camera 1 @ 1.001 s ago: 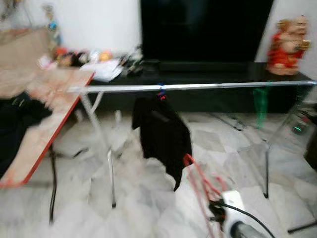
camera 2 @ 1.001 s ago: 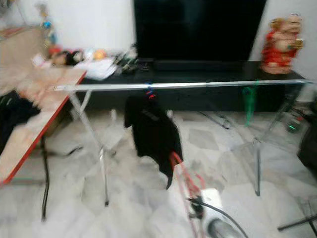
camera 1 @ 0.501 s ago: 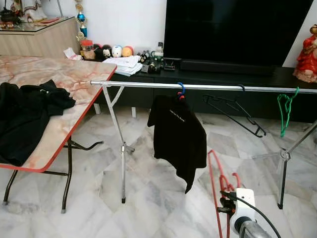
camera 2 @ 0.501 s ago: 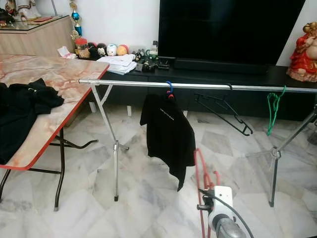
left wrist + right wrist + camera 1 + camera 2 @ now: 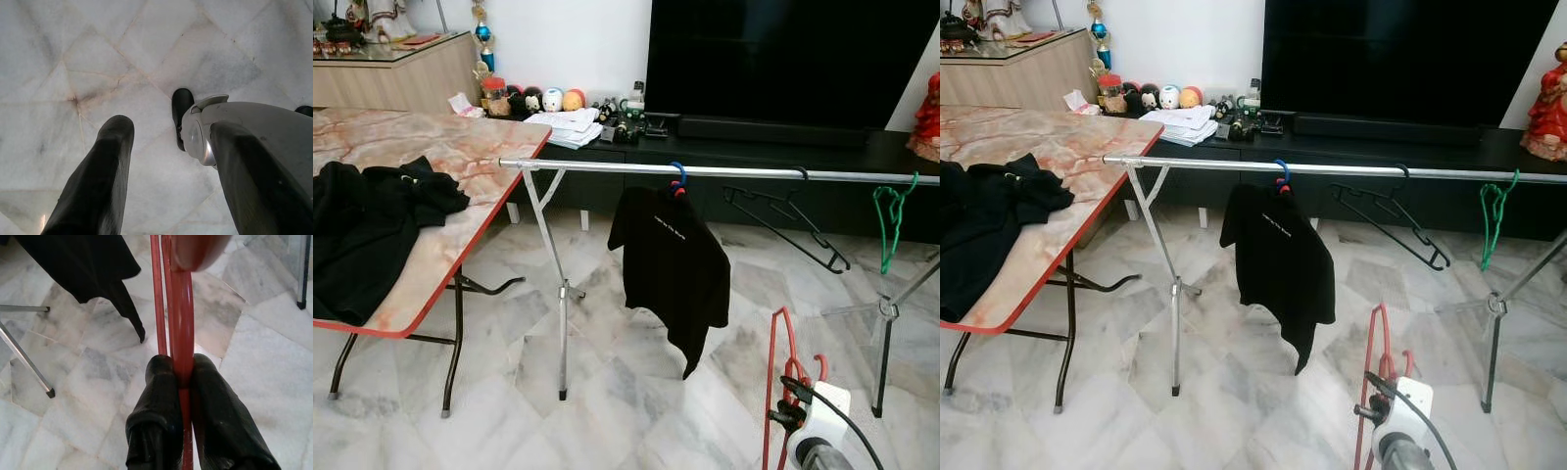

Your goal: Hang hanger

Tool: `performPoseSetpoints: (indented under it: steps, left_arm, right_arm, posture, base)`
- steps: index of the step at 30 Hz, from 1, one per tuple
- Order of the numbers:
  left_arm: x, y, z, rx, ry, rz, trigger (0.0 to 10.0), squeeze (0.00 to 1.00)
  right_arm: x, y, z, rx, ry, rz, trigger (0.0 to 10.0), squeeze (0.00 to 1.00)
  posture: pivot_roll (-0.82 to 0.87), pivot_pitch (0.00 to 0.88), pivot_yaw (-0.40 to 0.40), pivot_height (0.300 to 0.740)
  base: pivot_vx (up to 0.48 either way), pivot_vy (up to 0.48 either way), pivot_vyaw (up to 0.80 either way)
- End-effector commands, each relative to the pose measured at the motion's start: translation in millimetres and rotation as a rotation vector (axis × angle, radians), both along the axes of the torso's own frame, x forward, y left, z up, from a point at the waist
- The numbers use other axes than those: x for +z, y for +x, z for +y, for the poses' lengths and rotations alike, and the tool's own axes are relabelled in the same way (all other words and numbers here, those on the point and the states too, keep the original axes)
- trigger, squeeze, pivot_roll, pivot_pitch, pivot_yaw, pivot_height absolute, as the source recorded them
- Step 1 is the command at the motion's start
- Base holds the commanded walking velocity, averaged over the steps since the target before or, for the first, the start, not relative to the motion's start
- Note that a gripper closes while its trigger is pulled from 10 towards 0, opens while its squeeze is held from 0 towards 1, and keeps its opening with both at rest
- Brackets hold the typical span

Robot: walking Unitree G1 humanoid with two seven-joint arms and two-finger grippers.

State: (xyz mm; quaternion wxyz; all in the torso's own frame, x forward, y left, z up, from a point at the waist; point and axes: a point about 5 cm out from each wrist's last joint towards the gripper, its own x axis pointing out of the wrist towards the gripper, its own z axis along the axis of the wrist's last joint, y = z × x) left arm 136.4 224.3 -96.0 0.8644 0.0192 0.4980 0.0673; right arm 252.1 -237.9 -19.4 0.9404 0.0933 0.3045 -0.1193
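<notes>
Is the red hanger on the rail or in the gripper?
In the right gripper, shut on the red hanger, below the rail.

Small white print on black shirt (image 5: pixel 671 257), too small to read.

A marble-topped table (image 5: pixel 460 157) stands at the left with black clothes (image 5: pixel 367 225) heaped on it. Far back, a dark television (image 5: pixel 793 54) sits on a low black cabinet (image 5: pixel 754 157), small toys (image 5: pixel 543 98) at its left end. The floor (image 5: pixel 607 392) is pale marble.

Four hangers: red (image 5: pixel 773 377), blue (image 5: pixel 677 176), black (image 5: pixel 788 220), green (image 5: pixel 889 220); two black garments (image 5: pixel 671 269) (image 5: pixel 362 230).
</notes>
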Motion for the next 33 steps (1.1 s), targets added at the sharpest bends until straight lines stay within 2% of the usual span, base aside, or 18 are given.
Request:
performPoseSetpoints:
  steps: [1,18,26,33]
  left_arm:
    - [-1,-4.7,5.0,0.015,0.010,0.024,10.0,0.00]
    - [1,-9.8,21.0,0.007,0.020,0.073,10.0,0.00]
    - [-4,-12.3,6.0,0.000,0.000,0.094,10.0,0.00]
    - [-6,-12.1,-0.5,-0.006,-0.008,0.099,10.0,0.00]
  right_arm:
    - [6,8.5,1.0,0.008,-0.017,-0.025,10.0,0.00]
    - [10,14.1,4.1,0.025,-0.044,-0.041,10.0,0.00]
    - [15,20.8,3.7,0.037,-0.071,-0.059,10.0,0.00]
    - [16,22.4,3.5,0.046,-0.082,-0.061,10.0,0.00]
  posture:
    - [0.01,0.000,0.008,0.740]
    - [0.00,0.000,0.021,0.740]
    - [0.00,0.000,0.019,0.740]
    - [0.00,0.000,0.019,0.740]
  base:
    - [0.352,0.000,0.00]
    - [0.368,0.000,0.00]
    - [0.378,0.000,0.00]
    - [0.381,0.000,0.00]
